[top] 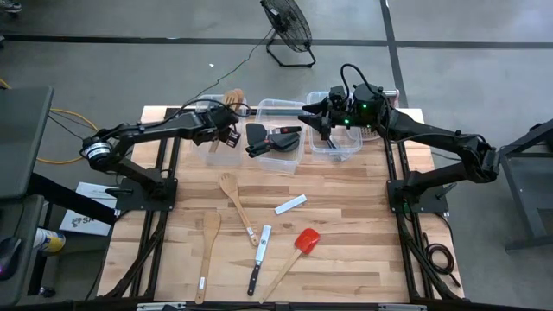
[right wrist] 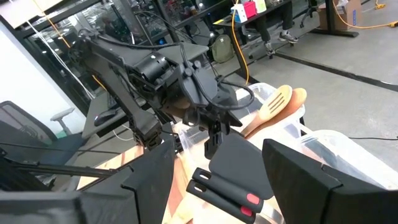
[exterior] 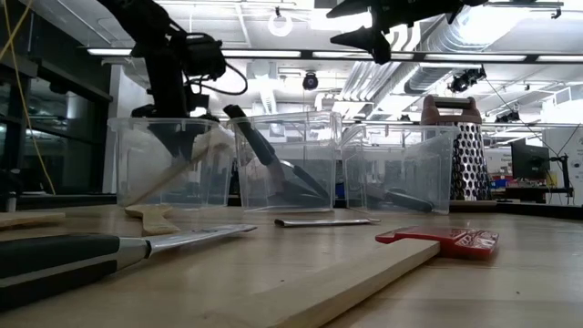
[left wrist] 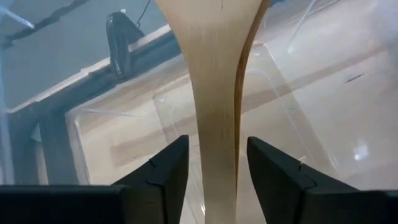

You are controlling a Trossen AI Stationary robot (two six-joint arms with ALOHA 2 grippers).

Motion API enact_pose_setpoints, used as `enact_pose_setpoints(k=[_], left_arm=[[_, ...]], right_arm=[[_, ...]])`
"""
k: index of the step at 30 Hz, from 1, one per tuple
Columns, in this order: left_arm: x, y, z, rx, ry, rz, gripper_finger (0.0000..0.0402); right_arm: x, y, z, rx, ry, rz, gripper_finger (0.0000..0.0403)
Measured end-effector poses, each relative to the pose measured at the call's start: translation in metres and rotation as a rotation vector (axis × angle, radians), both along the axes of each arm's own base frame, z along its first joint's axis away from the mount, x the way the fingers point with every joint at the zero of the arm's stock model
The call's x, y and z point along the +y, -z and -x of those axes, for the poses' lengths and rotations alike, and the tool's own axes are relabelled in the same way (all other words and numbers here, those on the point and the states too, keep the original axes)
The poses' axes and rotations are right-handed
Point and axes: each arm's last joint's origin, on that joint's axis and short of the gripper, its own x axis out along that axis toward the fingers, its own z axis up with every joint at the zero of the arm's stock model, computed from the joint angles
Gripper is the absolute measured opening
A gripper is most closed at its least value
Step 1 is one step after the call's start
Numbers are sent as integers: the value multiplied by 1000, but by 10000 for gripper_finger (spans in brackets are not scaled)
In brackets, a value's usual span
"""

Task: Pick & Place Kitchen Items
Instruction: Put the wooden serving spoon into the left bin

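My left gripper (left wrist: 217, 146) is open inside the left clear bin (top: 216, 142). Its fingers stand on either side of a pale wooden utensil's handle (left wrist: 214, 118), with a narrow gap on each side. That utensil leans in the bin (exterior: 178, 164), and its head (top: 233, 97) sticks out over the far rim beside a second wooden head (right wrist: 297, 96). My right gripper (top: 313, 117) hangs open and holds nothing, above the gap between the middle bin (top: 276, 147) and the right bin (top: 339, 145). On the table lie a wooden slotted spoon (top: 232, 194), a wooden spatula (top: 207, 250), a knife (top: 259, 259) and a red-headed spatula (top: 298, 250).
Black turners (top: 270, 138) lie in the middle bin. A dark utensil (exterior: 401, 199) lies in the right bin. A metal box grater (exterior: 465, 155) stands just right of that bin. A small pale flat piece (top: 290, 204) lies mid-table. Bare wood stretches along the table's right side.
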Motion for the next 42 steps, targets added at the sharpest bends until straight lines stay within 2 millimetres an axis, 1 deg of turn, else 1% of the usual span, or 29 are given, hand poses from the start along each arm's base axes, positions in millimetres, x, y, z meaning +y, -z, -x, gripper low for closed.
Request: enact_pose_setpoints(k=[5, 10, 14, 17, 20, 23, 28, 35, 42], left_arm=[[1, -19, -3, 8, 2, 6, 160], [-2, -45, 1, 10, -14, 43, 160], [-9, -66, 11, -36, -46, 69, 161], [-17, -77, 22, -67, -79, 100, 161], [-31, -85, 31, -105, -97, 130, 161], [-49, -92, 38, -140, -108, 160, 161], [-82, -98, 41, -212, -114, 235, 161], [-125, -96, 40, -227, -116, 378, 161], [-162, -94, 43, -233, -137, 469, 161]], right_arm=[[0, 0, 0, 0, -5, -1, 235], [1, 0, 0, -1, -38, -6, 235], [1, 0, 0, -1, -49, -7, 235], [1, 0, 0, 0, -48, -7, 235], [1, 0, 0, 0, -48, -7, 235], [1, 0, 0, 0, -48, -7, 235], [1, 0, 0, 0, -47, -8, 235], [1, 0, 0, 0, -46, -7, 235], [1, 0, 0, 0, -46, -7, 235]])
